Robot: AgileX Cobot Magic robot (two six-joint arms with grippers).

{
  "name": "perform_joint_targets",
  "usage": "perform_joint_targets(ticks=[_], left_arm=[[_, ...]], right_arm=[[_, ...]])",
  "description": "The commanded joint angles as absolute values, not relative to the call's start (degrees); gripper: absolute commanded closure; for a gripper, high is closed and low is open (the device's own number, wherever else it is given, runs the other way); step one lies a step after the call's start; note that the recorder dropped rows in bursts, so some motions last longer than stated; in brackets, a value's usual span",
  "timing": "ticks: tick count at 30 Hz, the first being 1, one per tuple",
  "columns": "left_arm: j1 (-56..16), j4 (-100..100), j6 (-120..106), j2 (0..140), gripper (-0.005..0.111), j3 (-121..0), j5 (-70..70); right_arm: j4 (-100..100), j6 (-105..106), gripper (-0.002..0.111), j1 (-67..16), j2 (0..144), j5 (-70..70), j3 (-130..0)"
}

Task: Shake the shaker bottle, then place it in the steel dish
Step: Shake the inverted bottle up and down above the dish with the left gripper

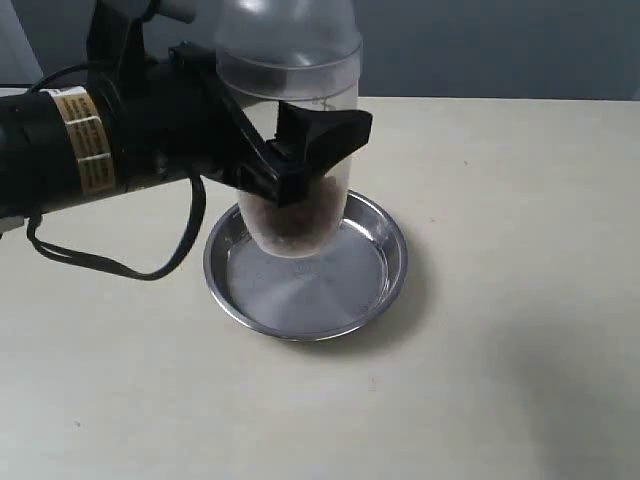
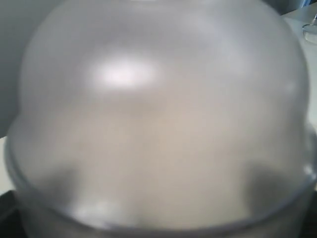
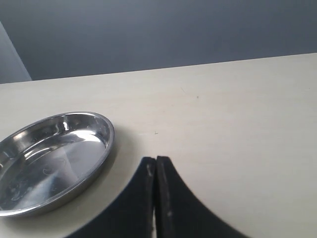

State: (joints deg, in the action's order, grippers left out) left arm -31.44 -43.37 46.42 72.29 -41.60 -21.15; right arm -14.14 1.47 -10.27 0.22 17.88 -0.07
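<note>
The bottle (image 1: 290, 95) hangs upright above the dish (image 1: 300, 295), brown grains in its base, with the left gripper (image 1: 305, 150) clamped around its middle. The right gripper (image 3: 156, 173) is pressed closed on nothing, near the dish on the table (image 1: 500, 300).

This looks like a robot test lab. A plain cream worktop (image 1: 500, 330) stands against a flat grey-blue wall (image 1: 480, 45). A black robot arm (image 1: 40, 150) with a yellow label (image 1: 85, 140) and a loose black cable (image 1: 196, 210) reaches over 1 steel dish (image 1: 398, 255).
</note>
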Motion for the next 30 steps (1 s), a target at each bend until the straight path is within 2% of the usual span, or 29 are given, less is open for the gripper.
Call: perform_joint_targets(ticks=[1,20,30], left_arm=[[-31.6,-42.5,45.9,71.3,0.106,-42.2,-25.3],[-31.6,-41.7,41.8,77.5,0.106,-42.2,-29.2],[-31.1,-33.2,31.9,76.0,0.106,-43.9,-30.7]], right_arm=[[-14.1,1.5,0.109,-10.4,0.0,17.5,0.0],[-14.1,1.5,0.109,-10.4,0.0,17.5,0.0],[-14.1,1.5,0.109,-10.4,0.0,17.5,0.0]])
